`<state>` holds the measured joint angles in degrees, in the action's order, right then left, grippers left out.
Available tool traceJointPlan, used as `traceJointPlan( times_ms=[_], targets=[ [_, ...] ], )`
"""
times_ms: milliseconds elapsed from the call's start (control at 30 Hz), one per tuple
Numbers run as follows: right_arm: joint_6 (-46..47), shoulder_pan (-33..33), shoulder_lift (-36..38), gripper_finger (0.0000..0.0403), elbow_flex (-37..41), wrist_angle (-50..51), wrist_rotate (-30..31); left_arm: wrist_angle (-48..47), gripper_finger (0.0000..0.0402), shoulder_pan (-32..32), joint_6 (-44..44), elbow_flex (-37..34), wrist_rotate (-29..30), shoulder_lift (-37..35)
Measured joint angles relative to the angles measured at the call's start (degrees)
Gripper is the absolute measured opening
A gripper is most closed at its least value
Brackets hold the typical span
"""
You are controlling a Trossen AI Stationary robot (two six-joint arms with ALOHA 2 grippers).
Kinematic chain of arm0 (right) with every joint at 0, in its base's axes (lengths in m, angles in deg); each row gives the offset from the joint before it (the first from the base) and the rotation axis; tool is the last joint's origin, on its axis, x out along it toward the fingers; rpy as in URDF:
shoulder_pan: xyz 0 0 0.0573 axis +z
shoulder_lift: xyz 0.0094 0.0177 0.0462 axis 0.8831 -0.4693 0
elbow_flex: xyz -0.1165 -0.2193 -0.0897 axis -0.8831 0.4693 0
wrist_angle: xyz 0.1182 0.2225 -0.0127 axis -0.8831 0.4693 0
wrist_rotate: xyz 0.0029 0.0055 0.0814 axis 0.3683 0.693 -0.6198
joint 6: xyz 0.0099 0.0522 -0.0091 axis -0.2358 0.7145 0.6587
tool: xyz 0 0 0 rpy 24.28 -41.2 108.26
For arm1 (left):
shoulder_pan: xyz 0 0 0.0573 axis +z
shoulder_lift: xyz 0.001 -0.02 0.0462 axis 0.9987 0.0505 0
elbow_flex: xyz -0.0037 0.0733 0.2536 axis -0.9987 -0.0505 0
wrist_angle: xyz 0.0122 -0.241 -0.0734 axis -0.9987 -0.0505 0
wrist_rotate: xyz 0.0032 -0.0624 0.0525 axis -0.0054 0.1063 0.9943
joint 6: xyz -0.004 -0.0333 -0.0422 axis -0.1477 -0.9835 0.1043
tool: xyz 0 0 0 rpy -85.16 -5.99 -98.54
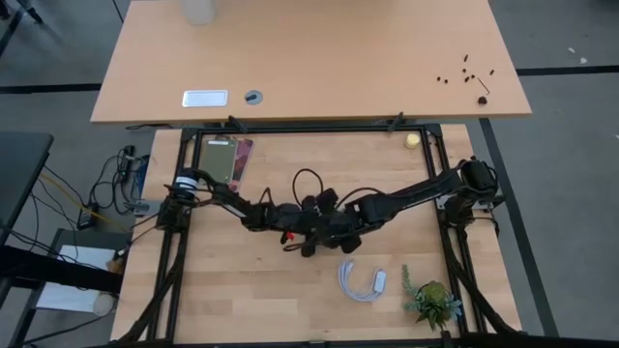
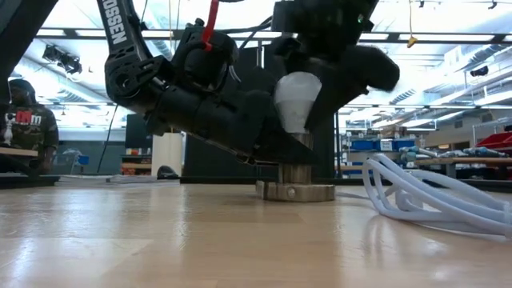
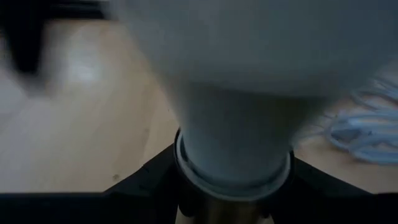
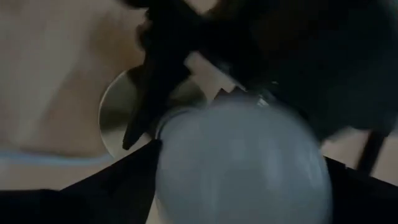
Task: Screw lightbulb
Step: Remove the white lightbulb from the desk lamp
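A: Lightbulb (image 2: 297, 100) location and step?
B: Table (image 1: 222, 290) centre, seated upright in the metal socket (image 2: 295, 190); threading under way. Left gripper (image 3: 231, 200) pinches the socket neck from 9 o'clock. Right gripper (image 4: 242, 186) sits over the globe; it is spread, not pinching.
A: Next move?
B: Likely regrip the globe, then rotate.

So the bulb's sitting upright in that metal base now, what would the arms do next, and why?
Probably the right gripper twists the lightbulb another turn. The bulb stands upright in the socket, with the left gripper low at the bulb's neck, apparently steadying it. I can't tell whether the thread is fully seated, so a gentle turn seems safest.
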<state>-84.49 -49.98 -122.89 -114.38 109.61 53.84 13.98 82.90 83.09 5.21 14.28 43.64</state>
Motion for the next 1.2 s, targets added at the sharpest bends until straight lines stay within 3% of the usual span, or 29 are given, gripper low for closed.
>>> traceJointPlan(
  times_ms=[233,433,800,1000,1200],
  targets=[
    [22.73,0.24,1.03,0.0392,-0.09,1.70,-5.51,-0.23,0.0193,-0.05,-0.29,-0.07,-0.41,0.00],
    [45.04,1.01,1.27,0.0382,0.94,5.93,-7.52,-0.17,0.0193,-0.05,-1.47,-0.07,-0.36,0.00],
    [63.16,11.81,2.68,0.0378,13.64,-6.80,12.39,-0.14,0.0193,-0.09,-1.49,-0.07,-0.93,0.04],
    [66.25,15.57,6.31,0.0378,25.44,-29.98,22.42,-0.10,0.0193,-0.09,-1.45,-0.07,-0.97,0.04],
    [57.02,16.39,5.31,0.0377,35.45,-59.42,32.25,-0.05,0.0193,-0.09,-1.39,-0.07,0.15,0.07]
  ],
)
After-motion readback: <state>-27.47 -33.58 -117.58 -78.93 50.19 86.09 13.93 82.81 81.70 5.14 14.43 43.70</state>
